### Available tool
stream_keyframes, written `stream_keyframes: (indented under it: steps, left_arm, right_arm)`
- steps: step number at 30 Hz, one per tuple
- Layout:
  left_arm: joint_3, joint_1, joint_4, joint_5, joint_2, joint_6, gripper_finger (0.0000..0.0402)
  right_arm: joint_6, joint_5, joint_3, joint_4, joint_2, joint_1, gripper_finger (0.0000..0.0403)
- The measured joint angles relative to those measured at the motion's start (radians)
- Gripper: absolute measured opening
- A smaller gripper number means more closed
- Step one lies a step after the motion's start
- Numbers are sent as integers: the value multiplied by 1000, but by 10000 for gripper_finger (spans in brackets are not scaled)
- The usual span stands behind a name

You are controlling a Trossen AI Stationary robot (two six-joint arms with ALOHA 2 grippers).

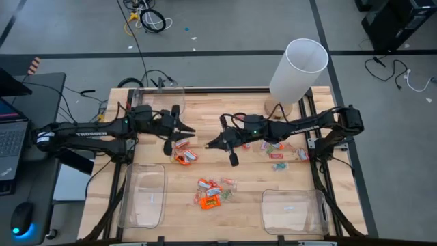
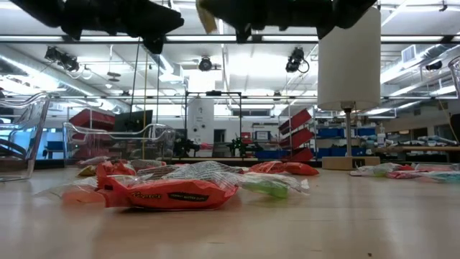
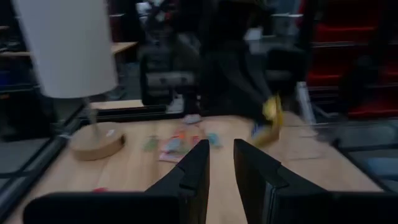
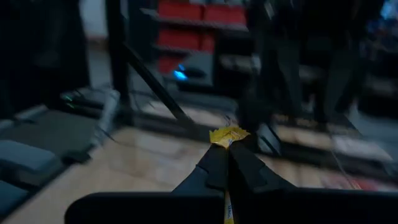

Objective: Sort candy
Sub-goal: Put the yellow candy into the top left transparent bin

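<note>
The right pincer [image 4: 228,148] is clamped on a yellow-wrapped candy [image 4: 228,134] above mid-worktop [image 1: 246,198], the left pincer [image 3: 221,163] narrowly parted and empty; such sweets look light, crinkly and slippery, best pinched at a wrapper end.

A robotics lab or workshop: 2 dark arms [image 1: 89,131] are mounted at a wooden table [image 1: 246,205] on a grey floor strewn with cables [image 1: 147,19], a laptop [image 1: 10,137] at the frame's left edge, and red and blue storage racks [image 2: 298,133] beneath fluorescent ceiling lights [image 2: 251,68].
</note>
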Motion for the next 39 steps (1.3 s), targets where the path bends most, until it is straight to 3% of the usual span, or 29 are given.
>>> stream_keyframes:
  steps: [14, 21, 28, 39]
  left_arm:
    - [-171, -14, 492, 21, 31, -156, 76]
    - [-187, -51, 567, 12, 56, -164, 76]
    - [-184, -70, 711, -49, 145, -161, 99]
    - [-184, -72, 982, -36, 328, -211, 127]
  right_arm:
    - [-53, -41, 0, 249, 0, 1, 0]
    - [-55, -89, 0, 368, 1, 1, 0]
    - [-89, -93, 0, 414, 1, 8, 0]
    - [-217, -93, 0, 389, 2, 25, 0]
